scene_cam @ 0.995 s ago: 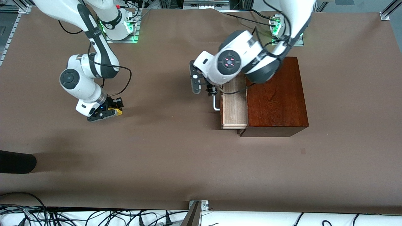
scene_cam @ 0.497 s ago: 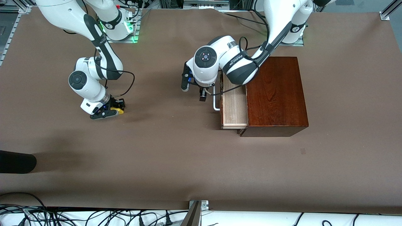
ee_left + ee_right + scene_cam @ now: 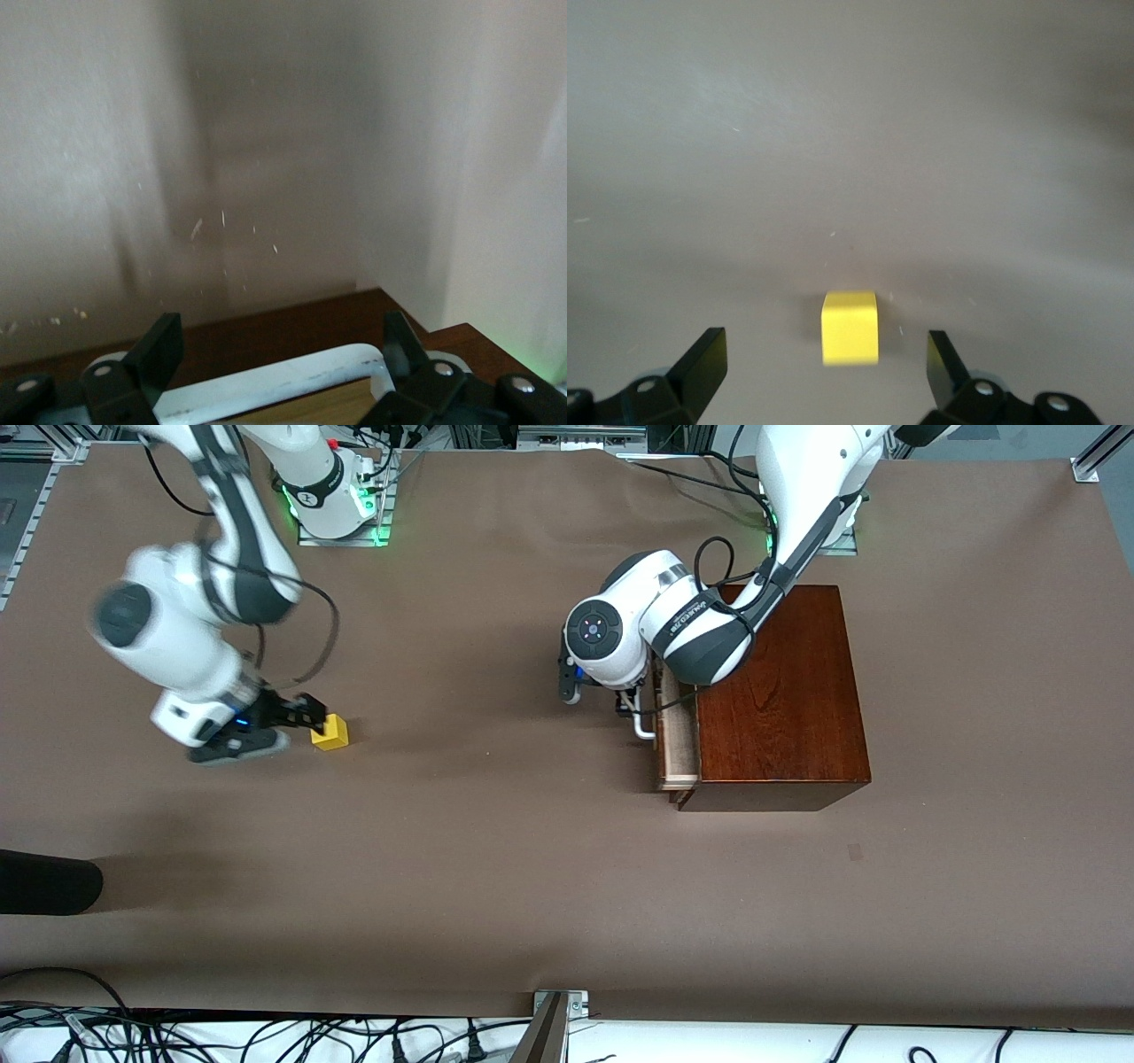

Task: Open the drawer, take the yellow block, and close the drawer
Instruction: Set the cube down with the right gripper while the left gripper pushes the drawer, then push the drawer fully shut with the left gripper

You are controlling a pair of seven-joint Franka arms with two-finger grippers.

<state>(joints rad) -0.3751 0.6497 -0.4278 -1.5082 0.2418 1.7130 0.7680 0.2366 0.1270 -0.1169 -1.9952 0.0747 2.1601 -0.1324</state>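
The yellow block (image 3: 330, 732) sits alone on the brown table toward the right arm's end. My right gripper (image 3: 282, 724) is open and empty, well above the block; in the right wrist view the block (image 3: 850, 328) lies ahead of my right gripper (image 3: 824, 348), between the lines of its fingers and untouched. The drawer (image 3: 676, 735) sticks out of the dark-brown box (image 3: 780, 691) by a narrow strip. My left gripper (image 3: 595, 698) is open at the white handle (image 3: 640, 726). In the left wrist view the handle (image 3: 283, 385) runs across between the fingers of my left gripper (image 3: 279, 335).
A dark object (image 3: 44, 881) pokes in at the table's edge nearer the front camera, at the right arm's end. Cables (image 3: 266, 1036) run along the edge nearest the front camera. Bare brown tabletop (image 3: 496, 824) lies between block and box.
The right gripper let go of the yellow block and drew back from it; the block stays on the table. The left gripper moved toward the box and the drawer slid most of the way in.
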